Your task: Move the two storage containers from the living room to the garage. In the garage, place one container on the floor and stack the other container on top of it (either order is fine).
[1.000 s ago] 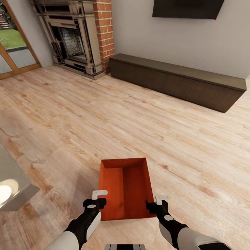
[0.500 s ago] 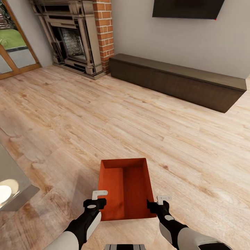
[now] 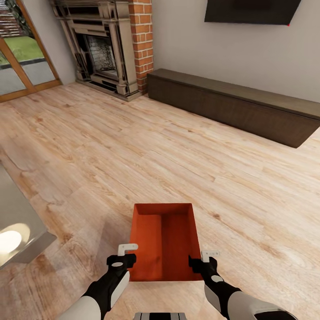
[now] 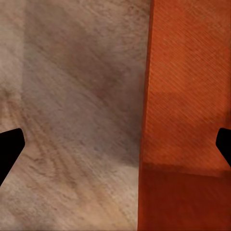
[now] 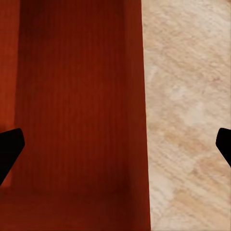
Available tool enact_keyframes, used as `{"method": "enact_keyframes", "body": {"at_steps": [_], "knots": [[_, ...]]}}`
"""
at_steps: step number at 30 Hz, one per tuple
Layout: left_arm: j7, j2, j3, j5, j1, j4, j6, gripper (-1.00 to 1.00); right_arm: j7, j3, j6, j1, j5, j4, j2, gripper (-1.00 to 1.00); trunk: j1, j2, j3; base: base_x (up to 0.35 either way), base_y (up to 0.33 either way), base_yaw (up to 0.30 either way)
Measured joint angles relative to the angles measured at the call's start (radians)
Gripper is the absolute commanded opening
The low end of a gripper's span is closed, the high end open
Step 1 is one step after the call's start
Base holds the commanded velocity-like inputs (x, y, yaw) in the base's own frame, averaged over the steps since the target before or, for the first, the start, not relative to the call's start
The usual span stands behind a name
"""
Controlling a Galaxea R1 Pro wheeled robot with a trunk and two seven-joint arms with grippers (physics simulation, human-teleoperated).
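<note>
One red-orange storage container (image 3: 164, 242), open-topped and empty, lies low on the light wood floor (image 3: 133, 155) of the living room, just ahead of me. My left gripper (image 3: 128, 252) straddles its left wall near the close corner. My right gripper (image 3: 202, 258) straddles the right wall. In the left wrist view the left gripper (image 4: 115, 149) is open, its dark fingertips (image 4: 9, 149) far apart with the container wall (image 4: 183, 96) between them. The right gripper (image 5: 118, 147) is open the same way over the container's inside (image 5: 77, 96). Whether the box rests on the floor or hangs above it I cannot tell.
A red-brick fireplace (image 3: 111, 53) stands at the back left, with a glass door (image 3: 22, 58) further left. A long dark low cabinet (image 3: 231, 104) runs along the back wall under a black TV (image 3: 249, 11). A grey table corner (image 3: 20, 231) juts in at the left.
The whole picture has slid a little to the right, so the camera has turned. The container has shifted a little to the right relative to both grippers.
</note>
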Motion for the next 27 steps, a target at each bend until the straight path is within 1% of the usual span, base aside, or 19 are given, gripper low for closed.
{"method": "enact_keyframes", "body": {"at_steps": [9,16,27], "knots": [[0.0,0.0,0.0,0.0,0.0,0.0,0.0,1.0,0.003,0.0,0.0,0.0,0.0,0.0,-0.001,1.0,0.0,0.0,0.0,0.0,0.0,0.002],[0.0,0.0,-0.001,-0.001,0.0,0.001,0.0,1.0,0.012,0.001,-0.001,0.0,0.003,0.0,-0.021,1.0,0.0,0.0,0.0,0.0,0.0,0.0],[0.0,0.0,-0.001,-0.001,0.0,0.002,0.0,1.0,0.014,0.002,-0.002,0.0,0.013,0.0,-0.025,1.0,0.0,0.0,0.0,0.0,0.0,0.0]]}}
